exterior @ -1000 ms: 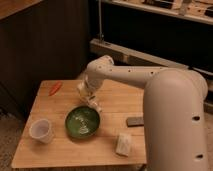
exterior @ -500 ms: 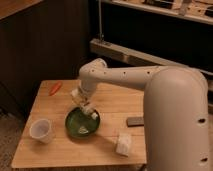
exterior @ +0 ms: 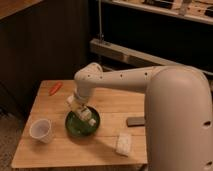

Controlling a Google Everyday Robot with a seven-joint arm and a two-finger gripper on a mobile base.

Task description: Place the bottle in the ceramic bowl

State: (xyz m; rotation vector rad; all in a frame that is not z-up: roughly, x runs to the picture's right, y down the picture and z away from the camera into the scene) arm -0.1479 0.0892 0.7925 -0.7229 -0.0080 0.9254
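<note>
End effector [exterior: 80,107] over ceramic bowl [exterior: 75,127] — bottle [exterior: 89,118] just beside it

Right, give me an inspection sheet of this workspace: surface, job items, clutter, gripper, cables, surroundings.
Surface: wooden table.
Job's things: ceramic bowl on the table; bottle over the bowl, at the gripper.
Clutter: translucent cup at front left; orange-red item at back left; pale block at front right; dark flat item beside it.
Gripper: gripper low over the bowl.
Cables: nothing seen.
Surroundings: dark shelving behind.
</note>
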